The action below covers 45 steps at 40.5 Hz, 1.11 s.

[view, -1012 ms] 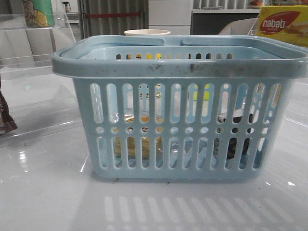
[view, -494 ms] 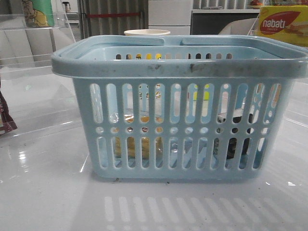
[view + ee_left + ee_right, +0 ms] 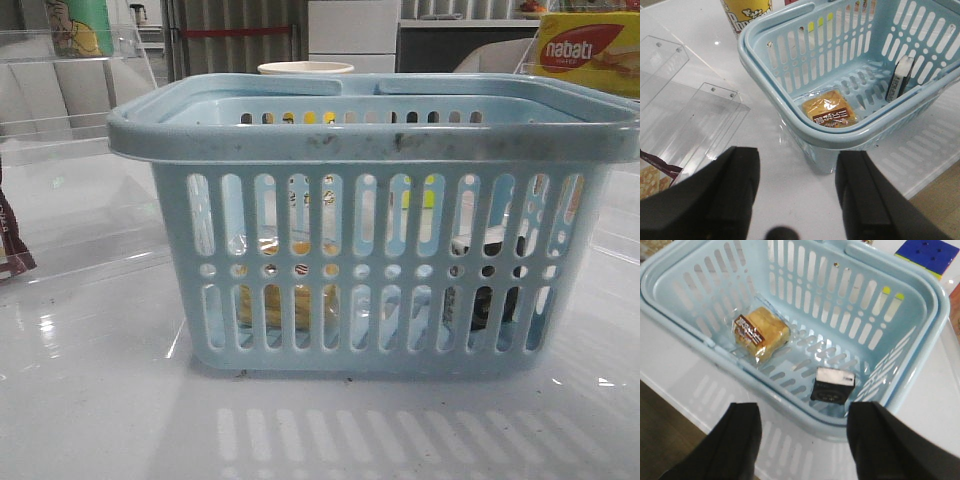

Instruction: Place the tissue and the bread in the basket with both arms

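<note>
The light blue basket (image 3: 370,140) stands in the middle of the white table. The wrapped tan bread (image 3: 760,332) with its dark brown label lies on the basket floor; it also shows in the left wrist view (image 3: 830,111) and through the slots in the front view (image 3: 290,300). The small dark tissue pack (image 3: 832,385) with a white top lies in the basket too, seen on edge in the left wrist view (image 3: 899,77). My left gripper (image 3: 797,172) is open and empty, outside the basket's corner. My right gripper (image 3: 804,432) is open and empty, above the table beside the basket's rim.
Clear acrylic stands (image 3: 695,112) sit left of the basket, with a dark brown packet (image 3: 12,245) at the far left. A paper cup (image 3: 305,68) stands behind the basket. A yellow-red nabati box (image 3: 590,50) is at the back right. A blue-yellow cube (image 3: 927,255) lies beyond the basket.
The dark brown packet at the front view's left edge has shifted slightly. The basket and its contents have not moved.
</note>
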Tool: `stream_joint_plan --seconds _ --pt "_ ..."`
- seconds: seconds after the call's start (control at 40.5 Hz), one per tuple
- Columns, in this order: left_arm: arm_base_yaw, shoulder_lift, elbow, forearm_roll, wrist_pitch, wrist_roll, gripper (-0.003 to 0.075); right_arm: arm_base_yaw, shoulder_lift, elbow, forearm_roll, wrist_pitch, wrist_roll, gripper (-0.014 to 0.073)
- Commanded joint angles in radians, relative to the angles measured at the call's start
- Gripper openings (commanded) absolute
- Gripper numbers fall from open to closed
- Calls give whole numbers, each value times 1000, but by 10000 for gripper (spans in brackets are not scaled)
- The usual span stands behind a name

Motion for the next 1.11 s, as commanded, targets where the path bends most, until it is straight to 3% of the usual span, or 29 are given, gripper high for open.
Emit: stream_joint_plan --seconds 0.0,0.222,0.395,0.518,0.839,0.888,1.086 --pt "-3 -8 -22 -4 -81 -10 416 -6 -74 23 -35 -26 2 490" --pt "-3 0 -22 -4 -80 -10 416 -6 -196 88 -118 99 124 490" --pt "-3 0 -22 -4 -89 -10 412 -6 -238 123 -118 92 136 489" --pt "-3 0 -22 -4 -95 -10 349 -6 -239 132 -117 85 140 476" --pt "-3 0 -22 -4 -106 -10 90 -6 -239 132 -116 71 144 62" --pt "-3 0 -22 -4 -108 -10 93 -6 -239 132 -116 71 144 24" --pt "-3 0 -22 -4 -108 -10 93 -6 -239 132 -116 79 143 28"
